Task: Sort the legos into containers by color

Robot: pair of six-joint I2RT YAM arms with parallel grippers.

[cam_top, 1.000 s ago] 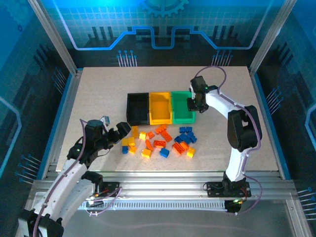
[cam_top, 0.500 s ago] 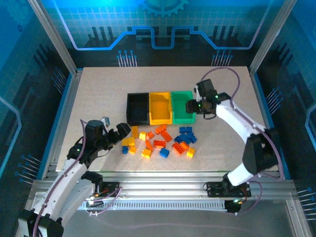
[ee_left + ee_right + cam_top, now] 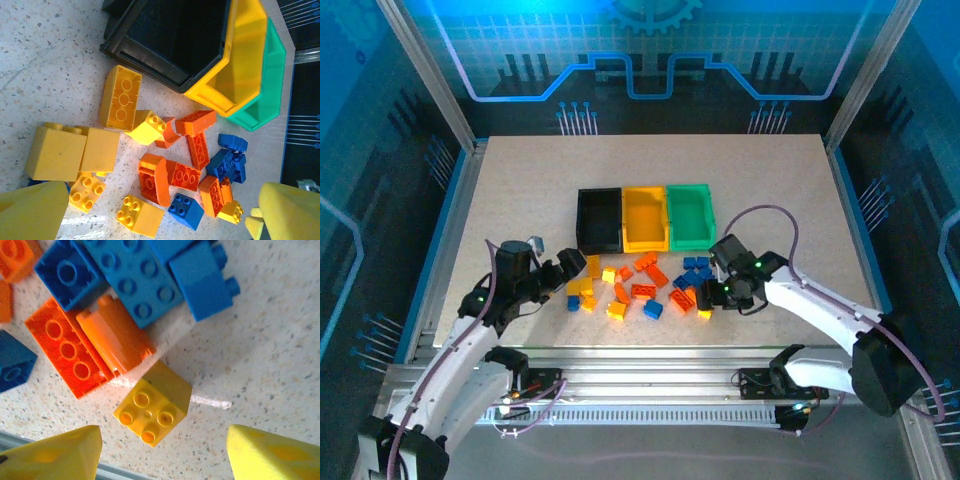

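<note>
Overhead view of a speckled worktop with two robot arms at its near edge.

At the left, the left gripper hovers just beside the left edge of the legos, a loose scatter of orange, yellow and blue bricks near the middle of the worktop. Its jaws are spread wide and hold nothing. The left wrist view looks out between them at a cluster of yellow bricks, which suggests it is lined up to take one of these next.

Behind the scatter, three bins stand touching in a row: the black bin, the yellow bin and the green bin. They sit close to the bricks, so each carry is short. All three look empty.

At the right, the right gripper is low over the right edge of the scatter. Its jaws stand partly apart and empty. The right wrist view shows a small yellow brick on the worktop between them, beside an orange brick and several blue ones, so this looks like the approach to a fresh pick.

Compared with a second earlier, the right arm has swung from over the green bin back to the bricks, and its jaws have opened from nearly closed. The left arm has not moved.
</note>
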